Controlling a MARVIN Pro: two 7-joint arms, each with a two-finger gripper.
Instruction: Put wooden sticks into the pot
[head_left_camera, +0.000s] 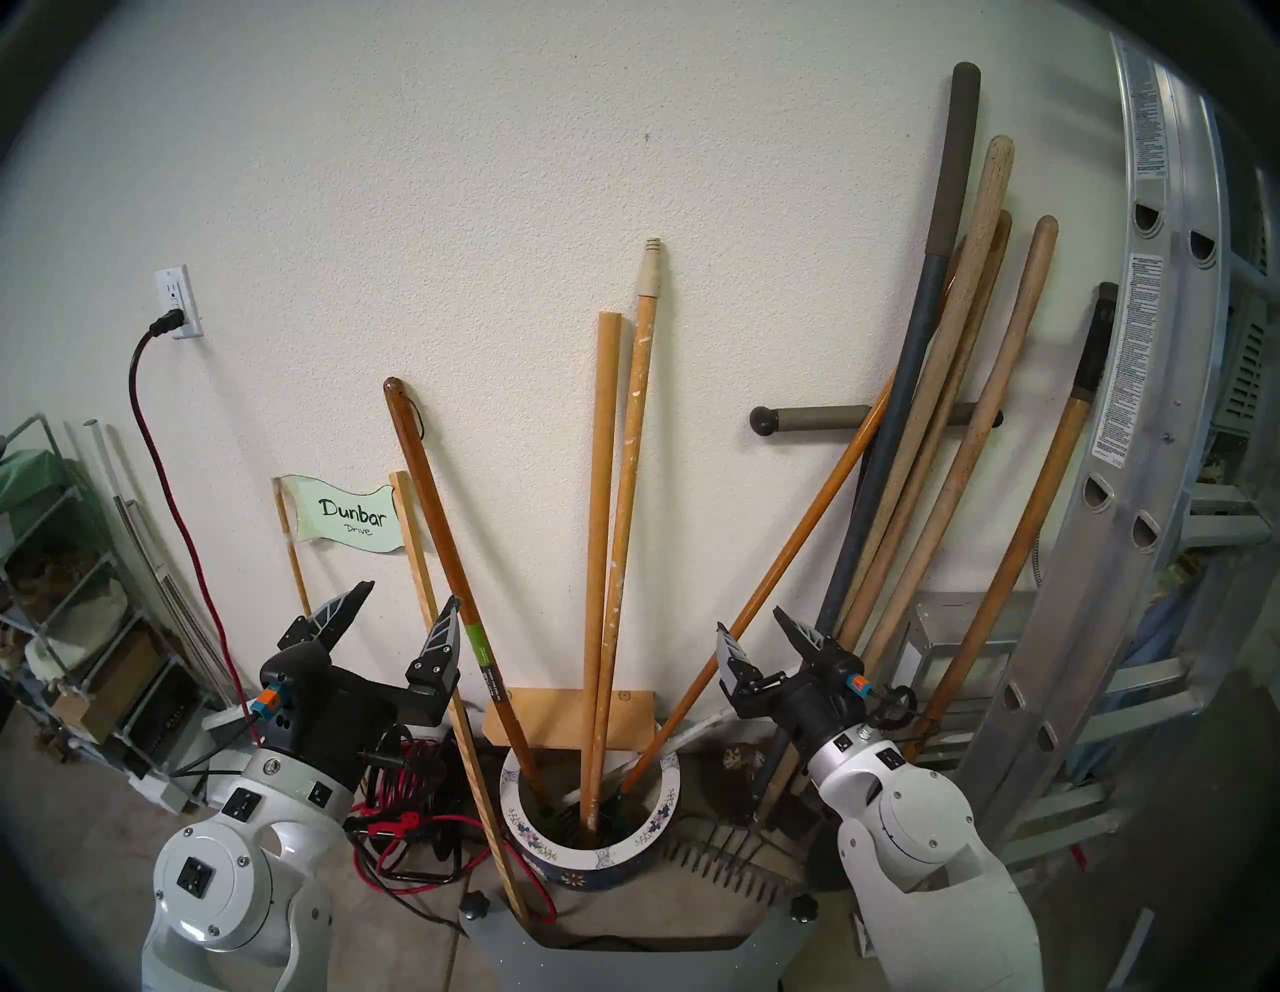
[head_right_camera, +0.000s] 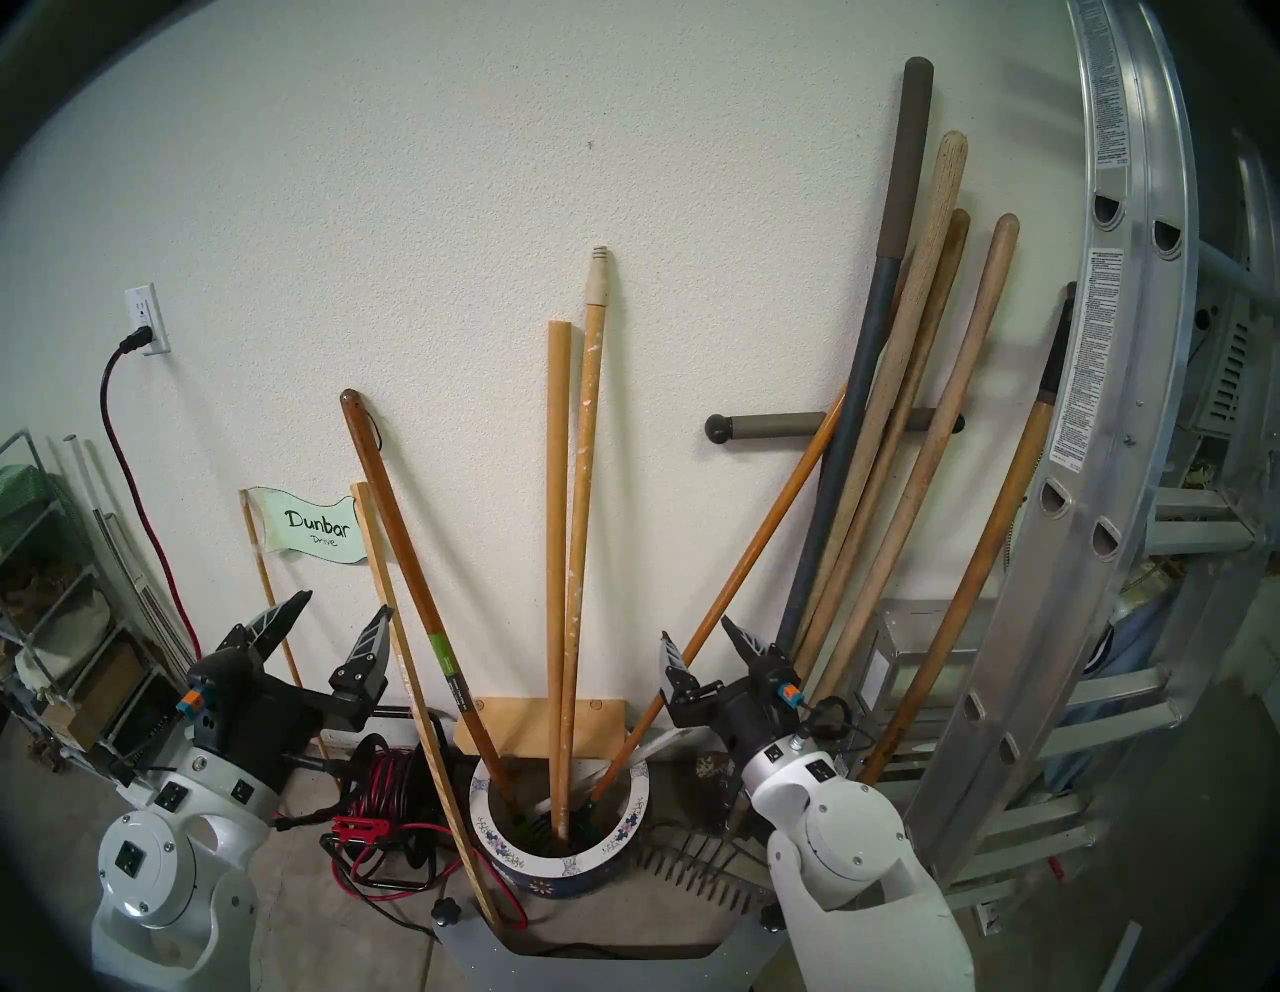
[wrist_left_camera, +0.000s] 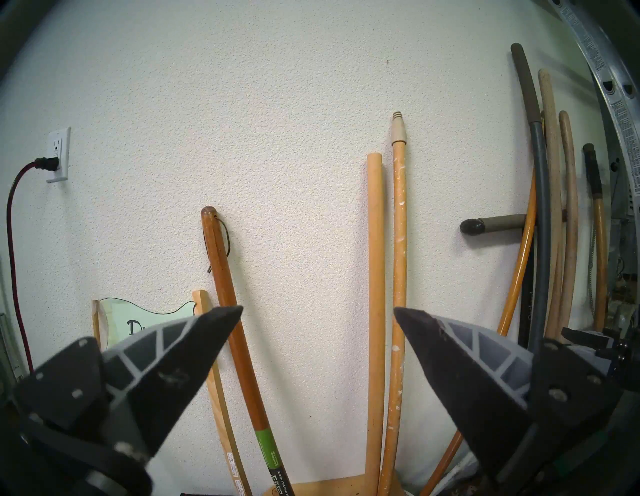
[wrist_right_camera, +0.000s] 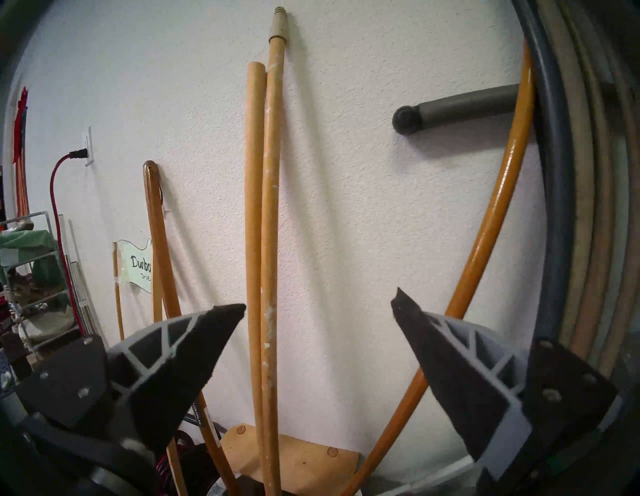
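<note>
The pot (head_left_camera: 554, 842), white-rimmed with a dark blue flowered body, stands on the floor against the wall; it also shows in the head right view (head_right_camera: 627, 828). The plain wooden stick (head_left_camera: 602, 485) (wrist_left_camera: 375, 277) (wrist_right_camera: 254, 207) and the paint-speckled stick with a cream threaded tip (head_left_camera: 634, 450) (wrist_left_camera: 400, 242) (wrist_right_camera: 272, 207) both stand upright in it, leaning on the wall. My left gripper (head_left_camera: 410, 592) (wrist_left_camera: 318, 309) is open and empty, left of the pot. My right gripper (head_left_camera: 749, 618) (wrist_right_camera: 319, 300) is open and empty, right of the pot.
A dark brown handle with a green label (head_left_camera: 443, 540) and an orange pole (head_left_camera: 796, 540) also lean in the pot. A thin slat (head_left_camera: 443, 658) stands at its left. Tool handles (head_left_camera: 970, 415) and a ladder (head_left_camera: 1143, 415) are right; a red cord reel (head_left_camera: 409, 783) is left.
</note>
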